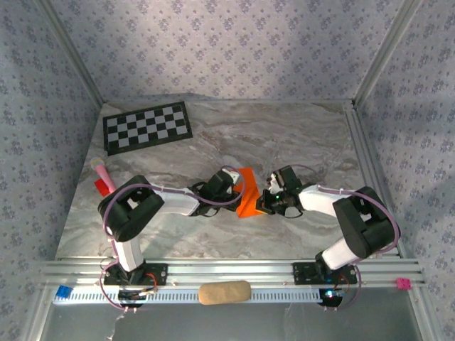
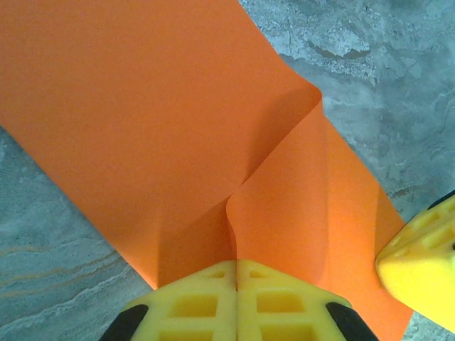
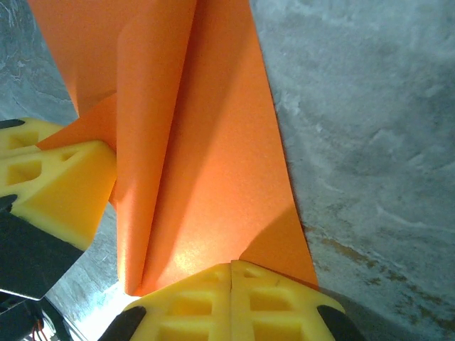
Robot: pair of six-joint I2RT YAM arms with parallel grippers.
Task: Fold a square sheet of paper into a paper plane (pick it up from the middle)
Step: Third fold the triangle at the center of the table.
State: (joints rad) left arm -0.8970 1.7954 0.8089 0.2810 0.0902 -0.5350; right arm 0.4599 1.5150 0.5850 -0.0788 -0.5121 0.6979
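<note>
The square sheet of paper (image 1: pixel 249 190) is bright orange and lies mid-table between my two grippers, creased with loose folded flaps rather than shaped as a pointed paper plane. My left gripper (image 1: pixel 233 186) is at its left side. In the left wrist view the yellow fingers (image 2: pixel 284 302) are pressed together, shut on a raised ridge of the paper (image 2: pixel 142 128). My right gripper (image 1: pixel 266 200) is at the paper's right near edge. Its fingers (image 3: pixel 284 302) are shut on the edge of the paper (image 3: pixel 213 156), with a flap curling up on the left.
A black-and-white checkerboard sheet (image 1: pixel 148 126) lies at the back left. A small red and pink object (image 1: pixel 103 179) sits at the left edge. A tan oblong thing (image 1: pixel 224 292) rests on the front rail (image 1: pixel 284 268). Metal frame posts bound the marble table (image 1: pixel 306 135).
</note>
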